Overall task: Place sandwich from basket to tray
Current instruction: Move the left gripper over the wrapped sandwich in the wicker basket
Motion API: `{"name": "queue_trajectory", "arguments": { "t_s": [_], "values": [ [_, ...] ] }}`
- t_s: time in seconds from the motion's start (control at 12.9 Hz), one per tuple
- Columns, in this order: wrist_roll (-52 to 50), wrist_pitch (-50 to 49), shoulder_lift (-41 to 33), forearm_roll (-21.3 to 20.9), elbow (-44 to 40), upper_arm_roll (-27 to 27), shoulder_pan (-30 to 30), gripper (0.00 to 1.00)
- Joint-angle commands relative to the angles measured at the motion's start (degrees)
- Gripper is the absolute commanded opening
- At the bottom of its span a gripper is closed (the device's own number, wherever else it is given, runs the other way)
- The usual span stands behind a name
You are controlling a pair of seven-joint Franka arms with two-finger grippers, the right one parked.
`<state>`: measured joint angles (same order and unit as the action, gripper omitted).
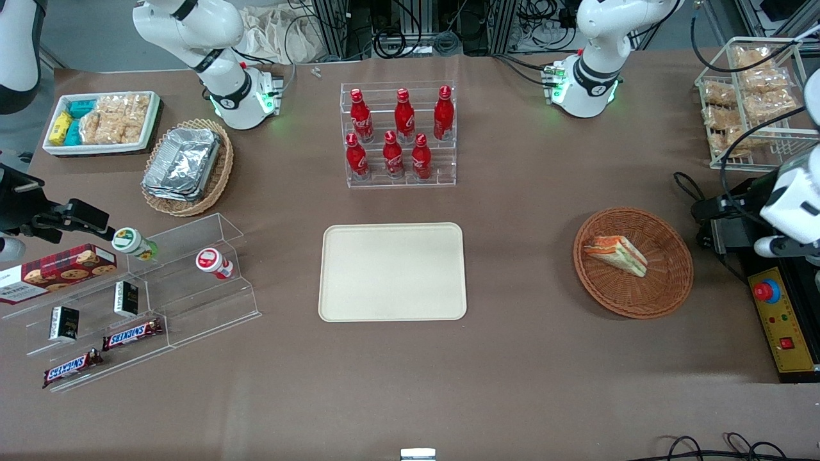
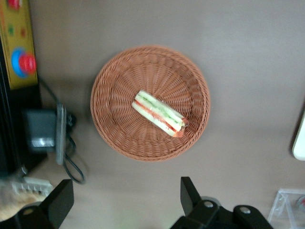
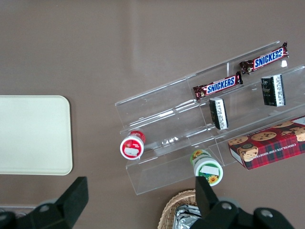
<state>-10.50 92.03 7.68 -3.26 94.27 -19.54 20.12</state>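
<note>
A: Status, nearest first?
B: Tray nearest the front cam, bare. Basket sits toward the working arm's end w/ sandwich lying inside, off-centre, near the rim. Cola rack farther back.
A: Claw?
B: Gripper hangs high above the table beside the basket, fingers spread wide, holding nothing.
A: Risks?
B: Wrap's prob slick and the wedge soft, so a pinch could slip or squash it. Fingers may also catch the wicker rim on the way down, dragging the basket.
</note>
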Motion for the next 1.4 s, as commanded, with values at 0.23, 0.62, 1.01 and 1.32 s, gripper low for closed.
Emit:
{"name": "queue_trajectory", "arguments": {
  "t_s": [0.23, 0.62, 1.01, 1.32],
  "values": [
    [-24.8, 10.1, -4.9, 0.7, 14.9, -0.5, -1.7, 0.98],
    [-34.0, 24.1, -5.0, 0.6, 26.3, -0.5, -2.6, 0.96],
    [-44.1, 34.2, -0.2, -0.3, 30.4, -0.4, -2.6, 0.96],
    [-51.9, 40.0, 4.7, -1.7, 30.9, -0.2, -2.5, 0.96]
  ]
}}
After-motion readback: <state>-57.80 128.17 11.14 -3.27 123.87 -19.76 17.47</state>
